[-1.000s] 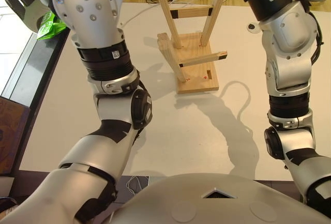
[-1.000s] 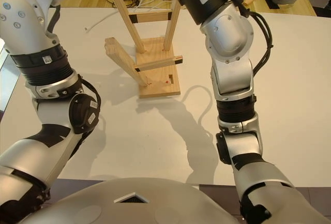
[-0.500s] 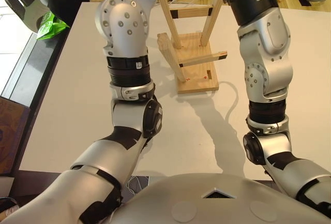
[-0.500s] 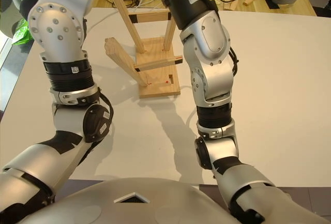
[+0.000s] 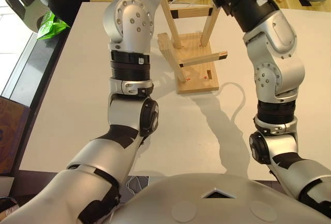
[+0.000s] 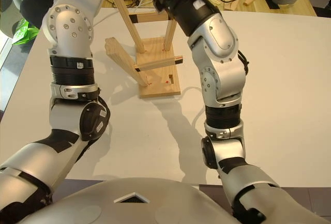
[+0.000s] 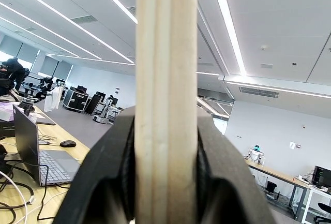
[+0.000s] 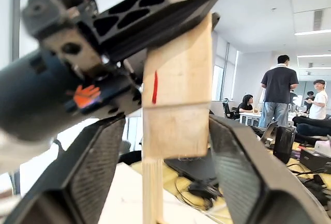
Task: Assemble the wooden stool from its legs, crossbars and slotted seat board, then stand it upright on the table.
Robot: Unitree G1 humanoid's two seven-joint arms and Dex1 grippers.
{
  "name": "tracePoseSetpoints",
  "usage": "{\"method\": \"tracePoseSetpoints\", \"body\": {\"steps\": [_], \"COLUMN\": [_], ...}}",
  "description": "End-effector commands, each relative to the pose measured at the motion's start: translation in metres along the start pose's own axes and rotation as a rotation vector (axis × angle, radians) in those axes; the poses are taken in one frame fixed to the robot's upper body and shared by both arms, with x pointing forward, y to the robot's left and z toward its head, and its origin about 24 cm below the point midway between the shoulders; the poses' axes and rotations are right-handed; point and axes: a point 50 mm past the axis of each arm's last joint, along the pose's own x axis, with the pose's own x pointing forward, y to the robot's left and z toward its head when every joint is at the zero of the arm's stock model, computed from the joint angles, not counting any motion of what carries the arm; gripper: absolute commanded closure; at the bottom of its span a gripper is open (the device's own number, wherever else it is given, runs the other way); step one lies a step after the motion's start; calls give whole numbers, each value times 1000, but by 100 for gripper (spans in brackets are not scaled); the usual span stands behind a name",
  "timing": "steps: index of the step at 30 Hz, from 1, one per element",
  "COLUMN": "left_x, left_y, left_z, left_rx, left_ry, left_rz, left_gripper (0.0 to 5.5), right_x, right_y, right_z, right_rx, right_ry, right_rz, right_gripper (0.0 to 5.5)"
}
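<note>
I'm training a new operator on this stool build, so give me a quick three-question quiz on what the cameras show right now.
1. True or false: the seat board lies flat on the table.
2. Multiple choice: what is between the fingers of the left gripper? A) a wooden leg B) a cable C) nothing
3. Short answer: how many legs stand on the seat board?

Key: 1 true. 2 A. 3 three, with one corner slot unfilled.
</note>
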Motion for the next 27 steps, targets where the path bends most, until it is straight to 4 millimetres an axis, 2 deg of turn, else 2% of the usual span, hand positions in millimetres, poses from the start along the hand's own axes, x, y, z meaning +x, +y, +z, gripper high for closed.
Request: {"method": "tracePoseSetpoints", "body": {"steps": [1,4,5,6,8,12,16,21,26,27], "left_x": [-1,-10,-17,-26,-37,-46,-45,-54,-60,-61], "left_y": [17,32,21,12,-1,-10,-20,-18,-13,-12], "left_z": [21,26,52,68,79,73,56,45,44,43], "left_rx": [80,218,305,409,506,535,465,368,350,342], "left_ry": [-14,36,53,116,205,358,462,578,621,628], "left_rz": [27,28,-23,-99,-182,-344,-501,-642,-669,-673], "left_gripper": [447,447,447,447,447,447,447,447,447,447], "right_x": [-23,-40,-44,-46,-48,-45,-39,-24,-21,-21], "right_y": [-5,-14,-22,-33,-44,-53,-44,-36,-38,-38], "right_z": [-6,4,14,28,44,67,87,109,123,124], "right_rx": [-121,-90,-53,21,108,323,450,419,371,360], "right_ry": [111,141,129,92,47,-7,-57,-113,-143,-141], "right_rz": [106,145,140,124,117,212,376,485,503,504], "right_gripper": [196,146,125,104,76,73,73,73,73,91]}}
